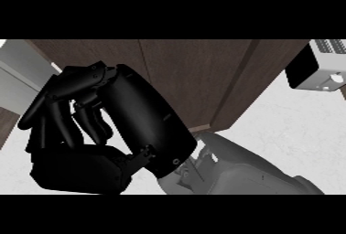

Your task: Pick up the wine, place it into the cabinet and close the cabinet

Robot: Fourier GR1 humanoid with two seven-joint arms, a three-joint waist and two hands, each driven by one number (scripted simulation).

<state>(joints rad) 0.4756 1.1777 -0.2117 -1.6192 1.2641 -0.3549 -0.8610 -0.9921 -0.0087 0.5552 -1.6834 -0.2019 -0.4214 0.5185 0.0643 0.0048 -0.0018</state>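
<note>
**Right hand raised close before the cabinet**

The wine cannot be made out; whether it lies behind the hand cannot be told. The black right hand (pixel 145 119) fills the left and centre, its back turned to the viewer, and its grip cannot be told. Its grey forearm (pixel 250 176) enters from the near right. Behind stands the dark wooden cabinet (pixel 196 73) on a white counter (pixel 297 132). A white appliance (pixel 317 75) sits far right.

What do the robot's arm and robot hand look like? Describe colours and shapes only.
One robot hand shows: glossy black, with a broad, smooth, rounded shell and slim black fingers. It joins a light grey forearm built of moulded panels, with small round fasteners near the wrist. No cables or markings show.
</note>
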